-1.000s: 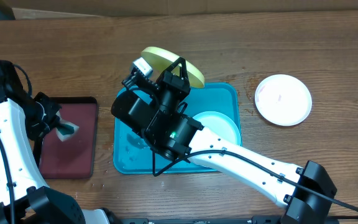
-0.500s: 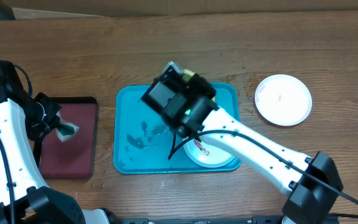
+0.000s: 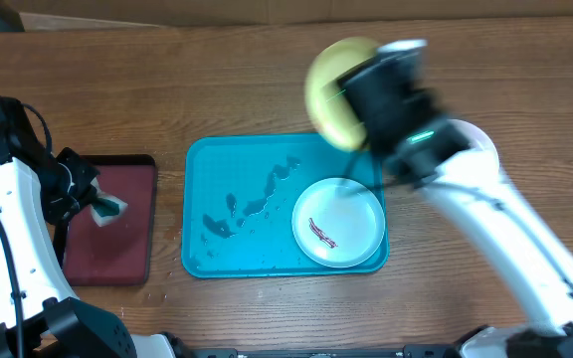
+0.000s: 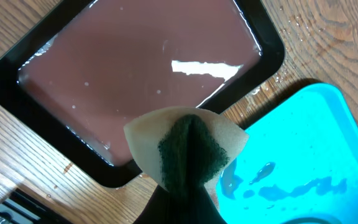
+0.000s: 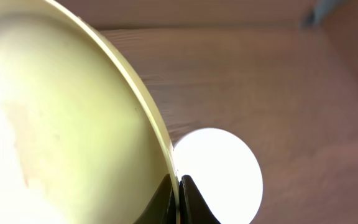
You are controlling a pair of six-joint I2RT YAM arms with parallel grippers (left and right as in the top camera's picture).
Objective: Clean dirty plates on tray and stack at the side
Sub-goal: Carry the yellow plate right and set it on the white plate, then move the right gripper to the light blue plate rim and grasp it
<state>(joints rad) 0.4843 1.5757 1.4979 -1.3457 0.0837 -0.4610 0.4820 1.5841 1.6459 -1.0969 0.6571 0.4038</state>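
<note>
My right gripper (image 5: 178, 186) is shut on the rim of the yellow-green plate (image 3: 334, 91), holding it in the air above the table beyond the turquoise tray's (image 3: 207, 169) far right corner. In the right wrist view the plate (image 5: 61, 124) fills the left, and the white plate (image 5: 222, 174) lies on the wood below. Overhead, the white plate (image 3: 483, 139) is mostly hidden by my right arm. The mint-rimmed plate (image 3: 338, 223) with a brown smear sits in the tray's right half. My left gripper (image 4: 188, 180) is shut on the folded dark-green sponge (image 4: 188, 149) over the maroon tray (image 3: 117, 224).
The maroon tray (image 4: 135, 74) with black rim holds water, left of the turquoise tray (image 4: 303, 155). Water puddles lie on the turquoise tray's left half. Bare wood surrounds both trays.
My right arm swung from the tray's left half to the far right, carrying the yellow-green plate toward the white plate. The mint-rimmed plate came into view. The left arm stayed still.
</note>
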